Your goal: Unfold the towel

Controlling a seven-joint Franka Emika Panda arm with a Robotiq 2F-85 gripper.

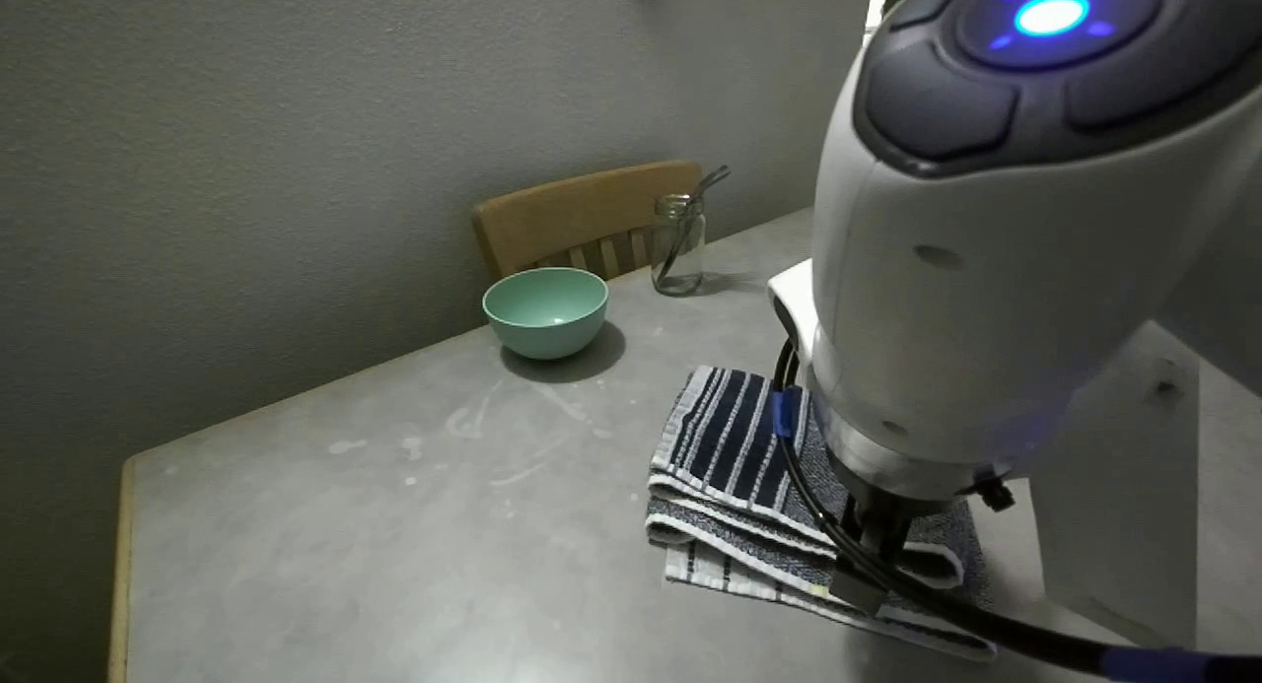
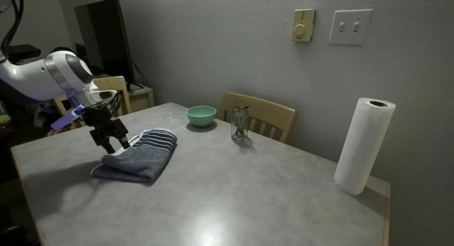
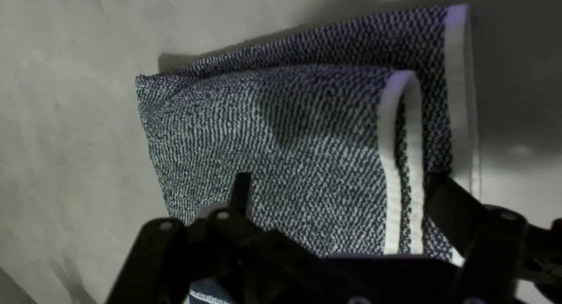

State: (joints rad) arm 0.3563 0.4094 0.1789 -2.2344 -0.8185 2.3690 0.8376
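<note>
The towel lies folded in layers on the table, dark grey-blue with white hems and stripes; it shows in both exterior views [image 1: 725, 437] [image 2: 142, 160] and the wrist view [image 3: 307, 115]. My gripper [image 2: 118, 148] points down at the towel's hemmed side. In the wrist view the gripper [image 3: 340, 176] is open, its fingers wide apart. One finger is over the upper layer, the other beyond the white edges of the upper fold, over the lower layer. Nothing is held. In an exterior view the arm and cable partly hide the towel and the gripper [image 1: 860, 586]. Whether the fingertips touch the cloth I cannot tell.
A teal bowl [image 1: 545, 318] [image 2: 201, 116] and a glass jar with utensils [image 1: 678, 254] [image 2: 239, 127] stand by the table's wall-side edge. A paper towel roll [image 2: 365, 146] stands at the far corner. A wooden chair [image 2: 262, 107] is behind the table.
</note>
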